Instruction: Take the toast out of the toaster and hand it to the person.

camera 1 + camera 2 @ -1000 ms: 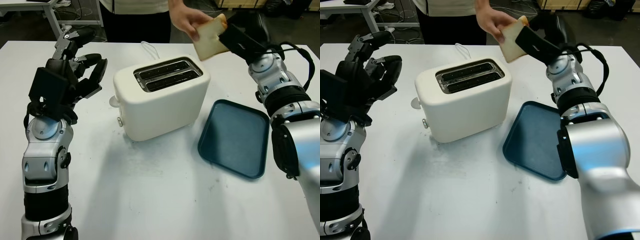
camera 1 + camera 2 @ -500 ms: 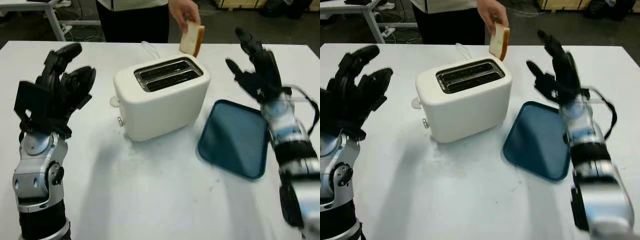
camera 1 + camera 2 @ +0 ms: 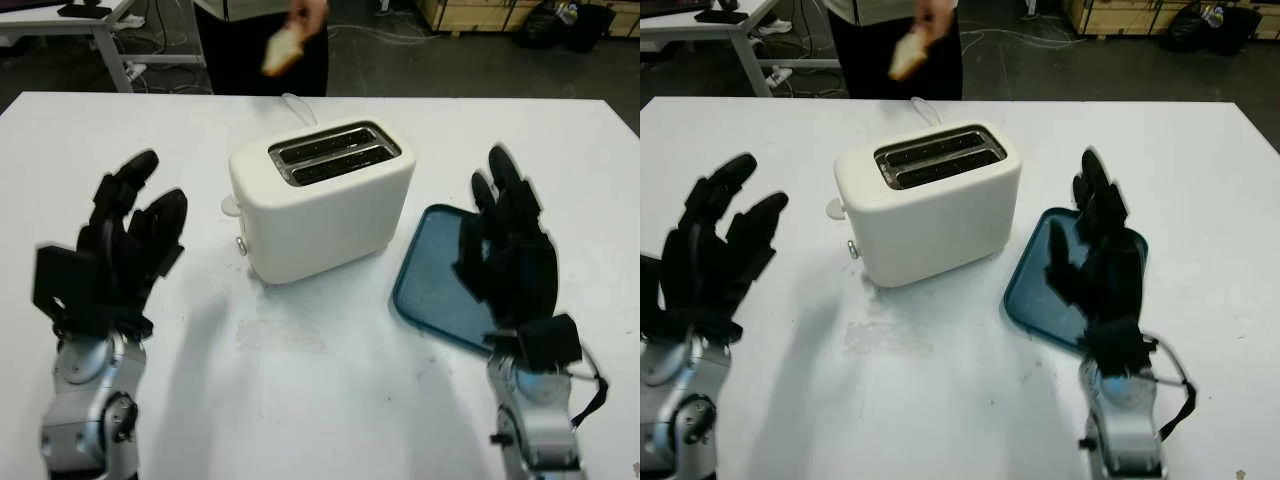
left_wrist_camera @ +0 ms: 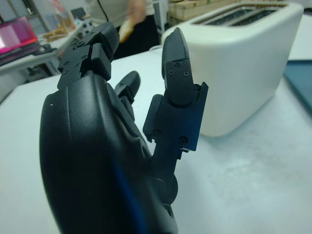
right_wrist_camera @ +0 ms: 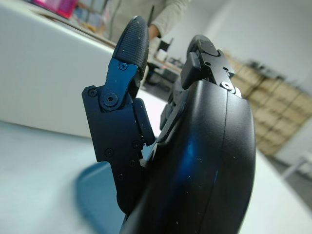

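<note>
We are seeing the toast (image 3: 282, 50) at the far edge of the scene, held in the person's hand (image 3: 305, 14) beyond the white table (image 3: 330, 400), clear of the toaster (image 3: 320, 200). The toaster is sitting centre-far on the table, both slots facing up and showing no bread; a white cord (image 3: 298, 104) is trailing off behind it toward the person. Just right of the toaster, a dark blue tray (image 3: 430, 290) is lying flat on the table.

Our left hand (image 3: 125, 245) is hovering at the near left, well apart from the toaster, holding nothing, fingers extended. Our right hand (image 3: 510, 250) is hovering at the near right over the tray, partly hiding it, also gripping nothing with fingers extended. Nothing is standing between either hand and the toaster.

Past the table, a grey desk (image 3: 90, 20) and wooden crates (image 3: 470, 12) are showing on the dark floor
</note>
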